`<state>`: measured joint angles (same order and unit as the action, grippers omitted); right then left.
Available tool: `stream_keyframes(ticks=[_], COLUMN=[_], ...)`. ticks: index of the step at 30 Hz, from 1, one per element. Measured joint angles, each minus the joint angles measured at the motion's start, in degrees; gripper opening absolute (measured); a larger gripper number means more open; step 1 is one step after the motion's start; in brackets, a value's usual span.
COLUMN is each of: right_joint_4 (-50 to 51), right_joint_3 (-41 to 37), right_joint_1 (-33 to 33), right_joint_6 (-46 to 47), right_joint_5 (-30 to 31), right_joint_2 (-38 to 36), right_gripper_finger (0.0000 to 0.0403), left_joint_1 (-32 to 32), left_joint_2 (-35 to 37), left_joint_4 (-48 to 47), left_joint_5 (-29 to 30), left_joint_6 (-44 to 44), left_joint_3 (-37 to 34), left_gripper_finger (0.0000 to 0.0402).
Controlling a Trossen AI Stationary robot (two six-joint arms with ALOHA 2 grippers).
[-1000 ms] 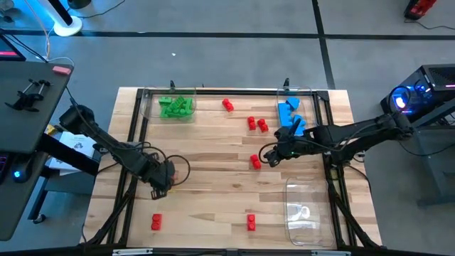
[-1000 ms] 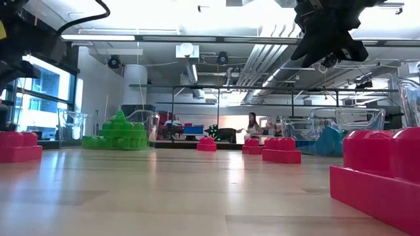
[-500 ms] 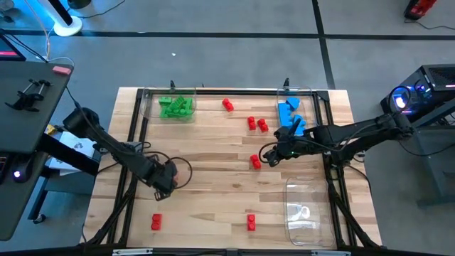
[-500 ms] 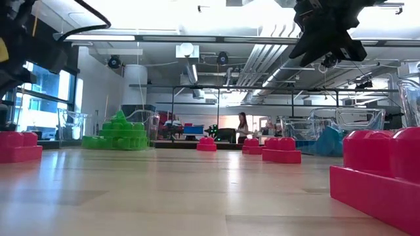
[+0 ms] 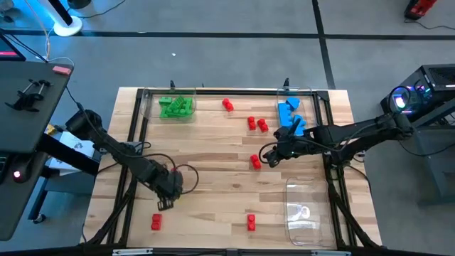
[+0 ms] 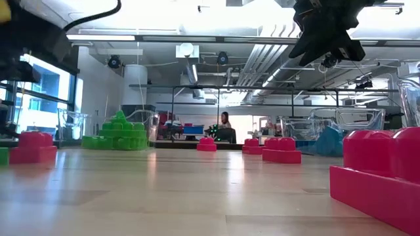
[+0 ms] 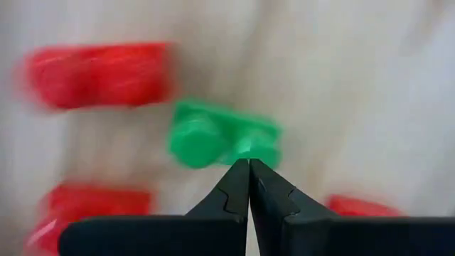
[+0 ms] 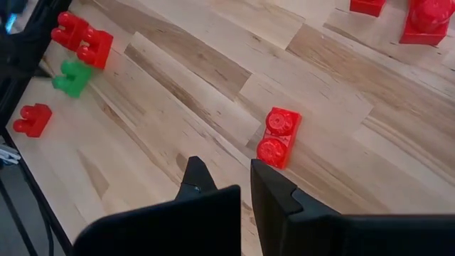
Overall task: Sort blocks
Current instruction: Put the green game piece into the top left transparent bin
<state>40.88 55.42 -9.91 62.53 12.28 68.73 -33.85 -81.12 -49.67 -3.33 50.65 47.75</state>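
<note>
Red blocks lie loose on the wood: one [image 5: 254, 162] beside my right gripper [image 5: 269, 155], two near the table's near edge [image 5: 156, 222] [image 5: 251, 222], and three farther back [image 5: 251, 122]. Green blocks [image 5: 175, 107] and blue blocks [image 5: 290, 114] sit in clear trays at the far edge. My left gripper [image 5: 163, 202] is low over the near left part, shut. A single green block [image 7: 224, 135] lies just past its tips [image 7: 249, 163], with red blocks [image 7: 96, 75] around it. My right gripper [image 8: 226, 171] is open and holds nothing. It hovers near a red block [image 8: 279, 137]. My left gripper has its shut fingertips at the near edge of the green block [image 7: 245, 151], which lies flat on the table. I cannot tell whether they touch it.
An empty clear tray [image 5: 302, 210] sits at the near right. A black frame [image 5: 135, 142] runs along the table's sides. Bare wood [image 5: 213, 192] lies between the two arms. A person [image 6: 225, 124] shows far off in the room behind.
My left gripper has moved toward the table's near edge and a little to the right. In the low view a green block has come in at the left edge, and the red block there stands slightly farther right.
</note>
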Motion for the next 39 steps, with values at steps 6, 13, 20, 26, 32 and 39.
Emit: stream_keyframes(ticks=[6, 13, 20, 26, 32, 39], right_joint_4=[-0.02, 0.02, 0.31, 0.47, 0.48, 0.52], right_joint_3=[0.0, 0.0, 0.0, 0.0, 0.0, 0.01], right_joint_1=[0.0, 0.0, 0.0, 0.13, 0.15, 0.15], right_joint_6=[-1.49, -1.51, -2.14, -4.64, -6.74, -7.62], right_joint_5=[0.04, 0.08, 0.11, 0.13, 1.24, 1.27], right_joint_2=[0.0, 0.02, 0.01, 0.0, 0.02, 0.0], right_gripper_finger=[0.0, 0.0, 0.0, 0.0, 0.0, 0.0], left_joint_1=[0.59, 2.01, -3.06, -8.6, -9.73, -9.51], left_joint_2=[0.22, 3.45, 3.06, 3.09, 2.33, -2.33], left_joint_4=[13.85, 6.32, 0.74, -3.52, -3.11, -2.28], left_joint_5=[-2.87, -0.91, 6.18, 13.79, 18.01, 17.02], left_joint_6=[-7.53, 1.12, 18.9, 38.87, 46.9, 52.55], left_joint_3=[0.21, 3.74, 3.63, 3.61, 3.63, 3.63], left_gripper_finger=[0.0, 0.0, 0.004, 0.0126, 0.0222, 0.0274])
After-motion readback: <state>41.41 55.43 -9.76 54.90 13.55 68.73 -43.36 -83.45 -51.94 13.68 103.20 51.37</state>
